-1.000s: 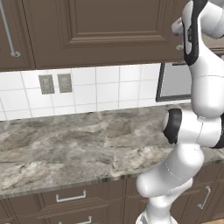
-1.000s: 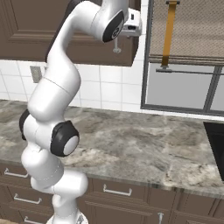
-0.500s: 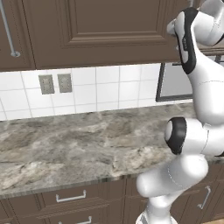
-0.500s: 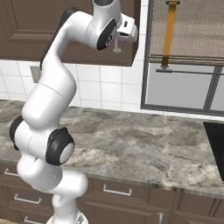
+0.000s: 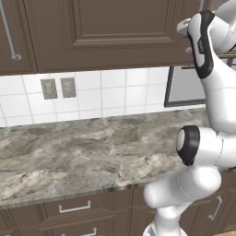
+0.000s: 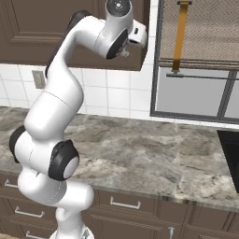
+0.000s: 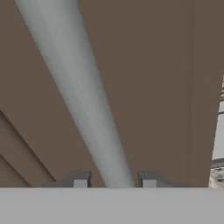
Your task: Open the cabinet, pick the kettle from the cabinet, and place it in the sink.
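The rendered scene is lit evenly and softly. Only faint shadows are seen under the cabinet [image 5: 106, 32]. The hand view is slightly blurred; no glare is noticed.

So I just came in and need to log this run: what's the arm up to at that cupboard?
The arm has reached up to the dark brown wall cabinet and has its gripper at the grey bar handle. In the hand view one fingertip sits on each side of the bar, close against it. The door looks shut. The sink shows at the far right of the counter.
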Available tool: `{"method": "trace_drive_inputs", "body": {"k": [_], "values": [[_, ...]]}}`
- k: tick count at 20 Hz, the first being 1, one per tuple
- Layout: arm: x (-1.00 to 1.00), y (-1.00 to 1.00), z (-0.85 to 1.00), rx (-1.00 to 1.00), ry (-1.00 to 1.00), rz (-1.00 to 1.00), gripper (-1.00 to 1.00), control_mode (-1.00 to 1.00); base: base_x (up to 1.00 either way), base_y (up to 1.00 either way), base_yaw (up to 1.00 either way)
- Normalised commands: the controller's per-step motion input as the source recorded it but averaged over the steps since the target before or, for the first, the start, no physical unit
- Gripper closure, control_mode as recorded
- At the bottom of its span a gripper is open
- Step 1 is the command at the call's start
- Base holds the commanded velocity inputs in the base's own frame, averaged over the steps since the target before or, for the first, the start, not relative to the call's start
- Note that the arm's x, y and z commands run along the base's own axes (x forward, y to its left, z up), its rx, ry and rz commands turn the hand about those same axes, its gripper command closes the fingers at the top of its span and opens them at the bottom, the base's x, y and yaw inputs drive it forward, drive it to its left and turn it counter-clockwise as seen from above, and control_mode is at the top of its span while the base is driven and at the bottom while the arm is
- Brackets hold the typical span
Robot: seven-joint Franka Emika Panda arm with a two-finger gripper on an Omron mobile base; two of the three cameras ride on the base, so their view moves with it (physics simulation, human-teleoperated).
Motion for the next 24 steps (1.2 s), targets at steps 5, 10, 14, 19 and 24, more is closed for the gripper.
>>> {"method": "trace_drive_inputs", "body": {"k": [5, 10, 14, 19, 24], "values": [[0.32, 0.00, -0.16, 0.11, -0.04, 0.17, 1.00, -1.00, 0.00, 0.00, 0.00], [-0.07, 0.15, -0.17, 0.12, -0.03, 0.27, 1.00, -1.00, 0.00, 0.00, 0.00], [-0.35, 0.29, -0.09, 0.03, -0.02, 0.24, 1.00, -1.00, 0.00, 0.00, 0.00], [-0.47, 0.32, -0.01, 0.00, -0.01, 0.15, 1.00, -1.00, 0.00, 0.00, 0.00], [-0.53, 0.36, -0.02, 0.00, 0.00, 0.09, 1.00, -1.00, 0.00, 0.00, 0.00]]}}
